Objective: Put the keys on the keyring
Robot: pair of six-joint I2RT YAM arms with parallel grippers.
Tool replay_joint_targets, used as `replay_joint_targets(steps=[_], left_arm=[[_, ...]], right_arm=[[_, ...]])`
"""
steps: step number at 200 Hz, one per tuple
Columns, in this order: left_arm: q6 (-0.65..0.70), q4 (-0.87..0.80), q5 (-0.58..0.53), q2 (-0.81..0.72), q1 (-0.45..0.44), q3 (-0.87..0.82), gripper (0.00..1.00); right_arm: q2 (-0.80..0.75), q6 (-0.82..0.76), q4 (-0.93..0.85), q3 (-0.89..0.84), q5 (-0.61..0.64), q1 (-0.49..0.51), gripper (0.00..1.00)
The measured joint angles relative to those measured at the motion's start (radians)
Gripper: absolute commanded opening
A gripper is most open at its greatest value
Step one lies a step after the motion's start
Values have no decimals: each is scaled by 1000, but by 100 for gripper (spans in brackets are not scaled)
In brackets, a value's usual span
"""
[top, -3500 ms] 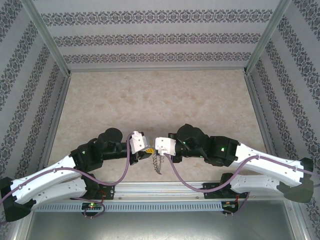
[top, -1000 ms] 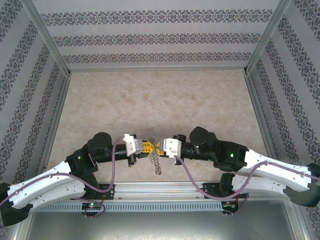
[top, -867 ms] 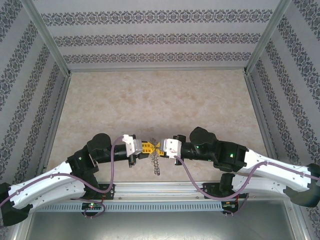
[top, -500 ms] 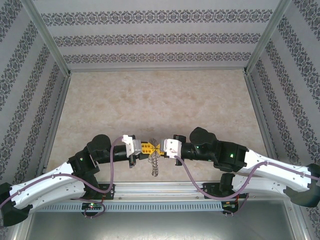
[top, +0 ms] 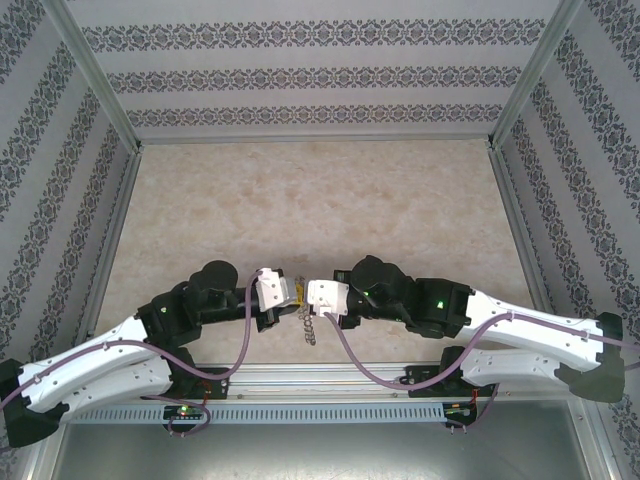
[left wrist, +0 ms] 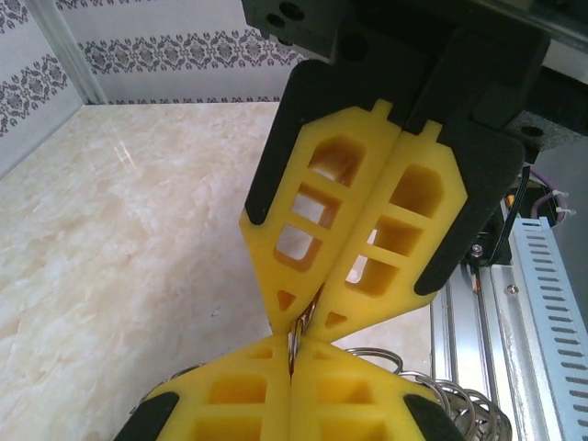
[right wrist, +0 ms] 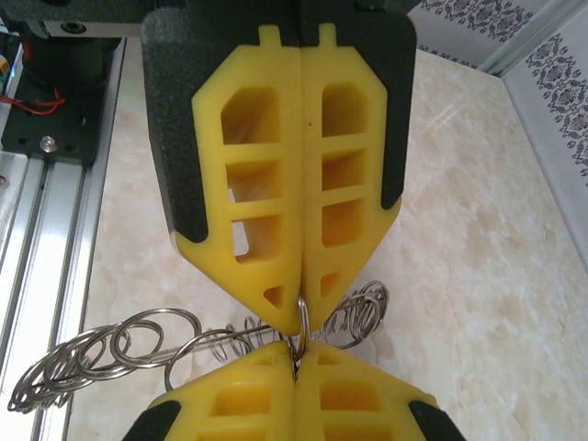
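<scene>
My left gripper [top: 292,294] and right gripper [top: 306,294] meet tip to tip above the near table edge, both shut. Between them they pinch a thin wire loop [right wrist: 300,317] of the keyring [top: 307,327], whose chain of loops hangs below the fingertips. In the right wrist view my right gripper [right wrist: 296,356] comes from below, the left fingers [right wrist: 266,184] from above, and the loops [right wrist: 138,344] fan out to the left. Seen from the left wrist, my left gripper [left wrist: 293,347] faces the right fingers [left wrist: 386,239], with rings [left wrist: 450,395] at the lower right. The keys are out of view.
The marble tabletop [top: 320,200] stretches out behind the grippers. An aluminium rail [top: 330,375] runs along the near edge just below the hanging loops. Patterned walls and metal posts [top: 100,80] close in the left, right and far sides.
Both wrists have rolled, so white housings now cover the yellow fingers seen from above. The left gripper closed its last bit. The hanging loops shifted slightly with the grippers.
</scene>
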Motion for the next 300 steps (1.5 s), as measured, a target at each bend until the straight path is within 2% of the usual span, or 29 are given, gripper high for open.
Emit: replay_joint_targets(steps=[39,76,117,149,159,170,189,206,225,262,281,300], left_arm=[[2,24,19,-26,-3,-9,0],[-36,175,52,-95,-4,-76,0],[-98,322,87,-110,-4,-139,0],[-138,399,97,-118,-4,-174,0],[-146,410,98,-118,-4,-178,0],[-152,418,100,-119,-4,-180,0],[-152,424,100,-120,-4,-180,0],[-136,385,96,-117,-4,-159,0],[-97,272,86,-100,-5,-93,8],[-25,42,41,-33,-5,25,9],[-4,-21,24,-1,-5,43,0],[8,-44,22,9,-6,43,0]], right_arm=[[-21,-3,10,0,-8,6,0],[-73,13,66,-14,-44,10,13],[-86,21,93,-27,-71,10,17],[-91,21,105,-32,-79,10,16],[-93,21,109,-34,-79,10,11],[-97,26,111,-34,-79,10,0],[-109,32,111,-34,-80,10,0],[-111,32,111,-34,-79,10,0],[-110,29,111,-34,-73,10,0],[-54,9,61,-4,-34,9,0],[-22,2,17,8,-16,9,0],[-6,-11,-6,11,-14,9,0]])
